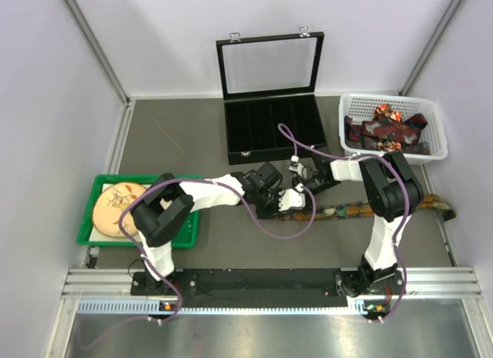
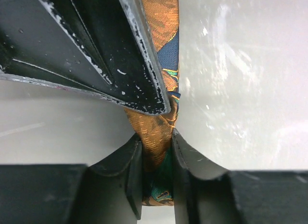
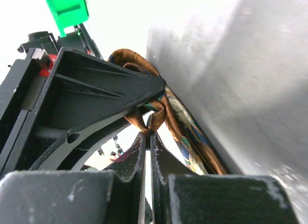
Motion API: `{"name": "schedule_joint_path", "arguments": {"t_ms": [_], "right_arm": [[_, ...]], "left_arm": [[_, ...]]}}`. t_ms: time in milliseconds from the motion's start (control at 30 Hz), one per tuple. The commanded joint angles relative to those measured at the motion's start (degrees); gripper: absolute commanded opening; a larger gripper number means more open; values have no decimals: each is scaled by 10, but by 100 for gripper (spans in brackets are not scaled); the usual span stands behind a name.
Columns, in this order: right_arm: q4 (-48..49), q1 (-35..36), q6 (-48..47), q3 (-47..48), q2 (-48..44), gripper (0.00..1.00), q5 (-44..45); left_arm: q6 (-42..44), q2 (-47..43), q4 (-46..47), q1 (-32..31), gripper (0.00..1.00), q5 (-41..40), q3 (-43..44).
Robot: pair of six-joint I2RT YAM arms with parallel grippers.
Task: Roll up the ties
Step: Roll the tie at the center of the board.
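Observation:
One tie (image 1: 362,210), orange-brown with green and blue, lies on the grey table from the centre out to the right edge. Both grippers meet at its left end. My left gripper (image 1: 279,202) is part open around the tie; the left wrist view shows orange and green fabric (image 2: 163,21) between the jaws (image 2: 156,137). My right gripper (image 1: 302,190) is shut on a bunched fold of the same tie (image 3: 192,147) at its fingertips (image 3: 148,135), right next to the left gripper. More ties (image 1: 385,127) lie heaped in the white basket.
An open black case (image 1: 273,127) with divided slots stands at the back centre. The white basket (image 1: 431,119) is at the back right. A green tray (image 1: 88,219) holding a round plate (image 1: 115,208) sits at the left. Walls enclose three sides.

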Motion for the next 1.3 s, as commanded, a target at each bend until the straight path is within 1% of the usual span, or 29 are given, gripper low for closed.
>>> {"name": "schedule_joint_path", "arguments": {"t_ms": [0, 33, 67, 100, 200, 333, 400, 600, 867, 933, 967, 1067, 1133, 1267], "right_arm": [[-4, 11, -19, 19, -3, 0, 11], [-5, 11, -21, 19, -1, 0, 28], [-5, 10, -25, 19, 2, 0, 31], [-7, 11, -27, 18, 3, 0, 32], [-9, 13, -25, 9, 7, 0, 50], [-4, 13, -25, 3, 10, 0, 74], [-3, 13, -25, 9, 20, 0, 78], [-9, 19, -33, 12, 31, 0, 91], [-9, 20, -42, 4, 25, 0, 98], [-9, 21, -42, 3, 27, 0, 101], [-9, 21, -44, 3, 29, 0, 103], [-12, 21, -47, 5, 33, 0, 111], [-10, 21, -47, 5, 37, 0, 114], [-11, 22, -47, 5, 40, 0, 116]], "left_arm": [[3, -21, -56, 5, 29, -36, -41], [0, -22, -56, 5, 31, -33, -42], [-3, -21, -55, 6, 36, -27, -41], [-6, -20, -54, 6, 47, -25, -39], [-16, -20, -52, 11, 60, -16, -31], [-15, -44, -39, 41, 66, 11, -44], [-16, -58, -25, 54, 67, 25, -54], [-14, -94, 29, 62, 65, 64, -81], [-28, -83, 61, 62, 61, 108, -75], [-26, -81, 62, 62, 56, 116, -70], [-29, -76, 56, 61, 48, 117, -66], [-30, -74, 38, 60, 38, 126, -37], [-33, -74, 33, 59, 36, 131, -27], [-48, -65, 31, 46, 35, 141, 2]]}}
